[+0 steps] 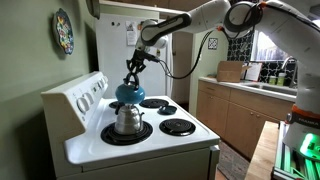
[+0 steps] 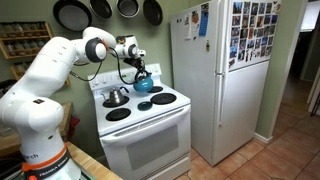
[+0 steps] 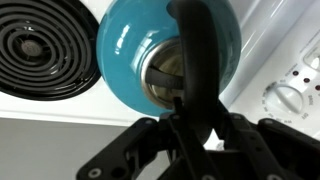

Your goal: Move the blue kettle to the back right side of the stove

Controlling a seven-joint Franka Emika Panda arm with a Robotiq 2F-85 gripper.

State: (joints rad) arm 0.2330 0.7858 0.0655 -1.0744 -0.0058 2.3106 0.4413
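Note:
The teal-blue kettle (image 1: pixel 128 93) hangs by its dark arched handle from my gripper (image 1: pixel 133 66), which is shut on the handle. It is held just above the back part of the white stove (image 1: pixel 200 131), beside the silver pot. It also shows in an exterior view (image 2: pixel 143 85) under the gripper (image 2: pixel 138 62). In the wrist view the kettle (image 3: pixel 130 45) fills the top, its handle running down between the fingers (image 3: pixel 195 115). A black coil burner (image 3: pixel 45 50) lies beside it, and the knobbed back panel (image 3: pixel 290 95) is on the other side.
A shiny silver pot with a knobbed lid (image 1: pixel 127 120) sits on a back burner, also seen in an exterior view (image 2: pixel 117 96). A white refrigerator (image 2: pixel 225 80) stands beside the stove. Pans hang on the wall (image 2: pixel 110 10). A wooden counter with a sink (image 1: pixel 250 95) lies beyond.

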